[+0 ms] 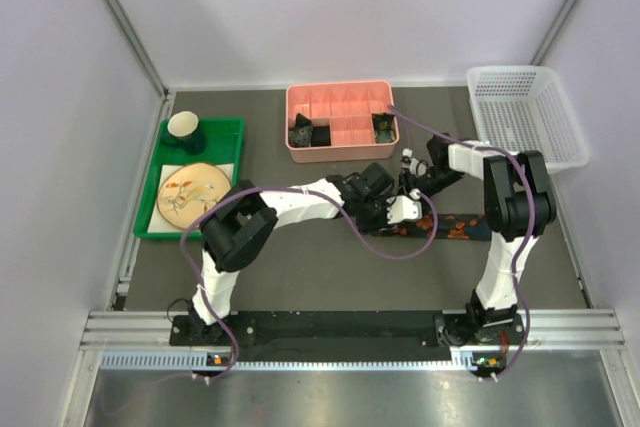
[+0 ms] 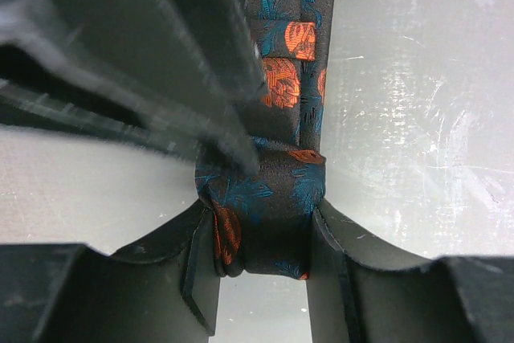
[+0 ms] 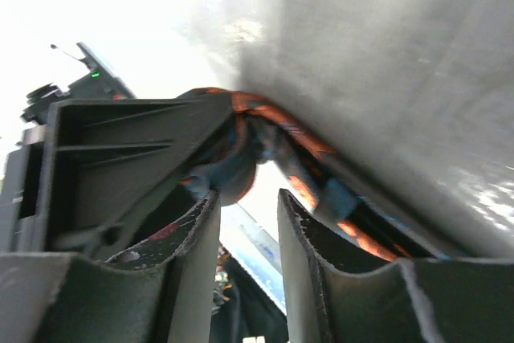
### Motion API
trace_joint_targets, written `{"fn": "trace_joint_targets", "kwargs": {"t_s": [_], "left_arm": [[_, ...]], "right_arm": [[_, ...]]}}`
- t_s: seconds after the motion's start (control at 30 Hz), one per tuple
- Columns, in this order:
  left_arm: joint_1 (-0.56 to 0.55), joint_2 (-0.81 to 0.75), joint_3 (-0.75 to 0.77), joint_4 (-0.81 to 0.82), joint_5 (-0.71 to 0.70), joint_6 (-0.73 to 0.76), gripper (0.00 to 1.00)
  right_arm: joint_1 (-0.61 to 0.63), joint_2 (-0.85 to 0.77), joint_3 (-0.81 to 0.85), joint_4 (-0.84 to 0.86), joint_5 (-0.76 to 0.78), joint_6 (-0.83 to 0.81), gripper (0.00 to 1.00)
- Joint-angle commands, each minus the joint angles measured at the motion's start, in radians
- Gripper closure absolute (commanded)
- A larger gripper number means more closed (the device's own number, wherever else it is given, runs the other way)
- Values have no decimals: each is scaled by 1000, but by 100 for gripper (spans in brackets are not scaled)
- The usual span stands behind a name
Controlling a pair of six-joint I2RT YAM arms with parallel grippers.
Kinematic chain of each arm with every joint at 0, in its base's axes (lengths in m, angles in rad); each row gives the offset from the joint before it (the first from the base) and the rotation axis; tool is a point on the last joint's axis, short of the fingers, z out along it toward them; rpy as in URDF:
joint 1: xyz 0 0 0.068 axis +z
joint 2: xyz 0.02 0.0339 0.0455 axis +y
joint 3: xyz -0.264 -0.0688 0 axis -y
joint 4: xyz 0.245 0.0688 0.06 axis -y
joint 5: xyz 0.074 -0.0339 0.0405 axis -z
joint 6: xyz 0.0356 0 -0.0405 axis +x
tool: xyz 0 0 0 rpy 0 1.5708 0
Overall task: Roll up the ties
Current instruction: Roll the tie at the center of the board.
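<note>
A black tie with red-orange blotches [image 1: 462,228] lies flat right of centre, its left end rolled up. My left gripper [image 1: 400,210] is shut on that roll. In the left wrist view the roll [image 2: 265,198] sits squeezed between the jaws of the left gripper [image 2: 261,226], and the loose tie [image 2: 283,78] runs away from it over the table. My right gripper [image 1: 410,187] comes in from behind, and its tip shows blurred against the roll. In the right wrist view the right gripper [image 3: 249,202] stands open with nothing between its fingers, and the tie roll [image 3: 241,162] is just past the tips.
A pink divided box [image 1: 340,95] behind the grippers holds rolled ties [image 1: 305,132] in three compartments. A white basket [image 1: 525,112] stands at the back right. At the left, a green tray [image 1: 232,129] carries a plate and a cup. Purple cables loop around both arms.
</note>
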Motion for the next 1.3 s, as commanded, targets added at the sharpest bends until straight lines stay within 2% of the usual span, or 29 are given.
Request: {"fn": "trace_joint_targets", "kwargs": {"t_s": [0.0,0.23,0.33,0.37,0.43,0.47,0.57,0.6,0.7,0.8,0.83,0.87,0.93,1.07,1.27], "left_arm": [[9,92,-4,-208,-129,22,100],[6,113,18,-212,-137,22,98],[6,118,16,-211,-133,23,97],[6,118,16,-209,-133,23,96],[6,115,13,-206,-132,23,94],[6,113,10,-202,-132,22,91],[7,98,-10,-186,-114,13,80],[12,93,-16,-173,-101,3,70],[38,47,-48,-134,-16,-32,56],[102,-63,-133,4,180,-97,47],[120,-94,-159,109,225,-121,38],[137,-150,-218,161,306,-144,34],[176,-212,-269,302,359,-187,25],[184,-233,-326,395,410,-211,19],[182,-175,-325,542,437,-306,16]], "right_arm": [[1,-51,-9,15,-133,-6,65],[35,-23,-43,107,-161,46,64],[55,4,-26,115,-148,42,67],[58,12,-25,113,-141,37,70],[60,18,-25,110,-107,20,93],[60,26,-25,107,-81,14,100],[60,30,-25,98,34,-20,100],[58,29,-26,101,55,-35,100],[58,17,-34,141,135,-49,100],[58,11,-38,173,200,-59,100],[58,9,-41,179,217,-61,100],[55,4,-47,185,243,-59,100],[55,-11,-55,193,272,-61,100],[52,-38,-77,196,347,-56,100],[51,-43,-77,210,421,-33,100]]}}
